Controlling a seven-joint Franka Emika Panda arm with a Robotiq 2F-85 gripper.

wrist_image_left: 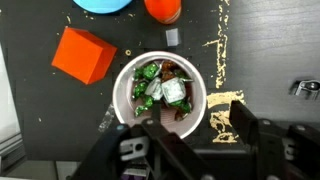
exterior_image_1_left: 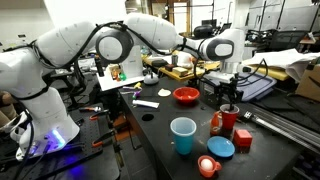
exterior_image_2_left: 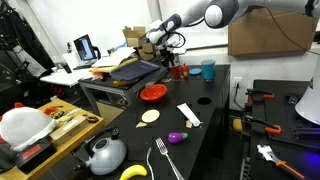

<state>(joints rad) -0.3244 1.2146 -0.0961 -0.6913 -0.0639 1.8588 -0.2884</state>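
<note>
In the wrist view a red cup with a white inside [wrist_image_left: 126, 100] holds several green and silver wrapped sweets [wrist_image_left: 165, 90]. My gripper [wrist_image_left: 198, 120] hangs right over it. The jaws stand apart and open: one fingertip [wrist_image_left: 153, 118] is over the cup's inside, the other [wrist_image_left: 243, 121] is outside its rim over the black table. Nothing is held. In both exterior views the gripper [exterior_image_1_left: 228, 92] [exterior_image_2_left: 172, 56] sits just above the red cup [exterior_image_1_left: 228, 120] [exterior_image_2_left: 178, 71].
Close to the cup are an orange block [wrist_image_left: 83, 55] [exterior_image_1_left: 243, 138], a blue cup [exterior_image_1_left: 183, 135] [exterior_image_2_left: 208, 70], a blue lid [exterior_image_1_left: 221, 148] and a small orange cup [exterior_image_1_left: 208, 166]. A red bowl [exterior_image_1_left: 186, 95] [exterior_image_2_left: 153, 93] lies farther off. A kettle [exterior_image_2_left: 105, 155] and a fork [exterior_image_2_left: 165, 160] sit at the table's other end.
</note>
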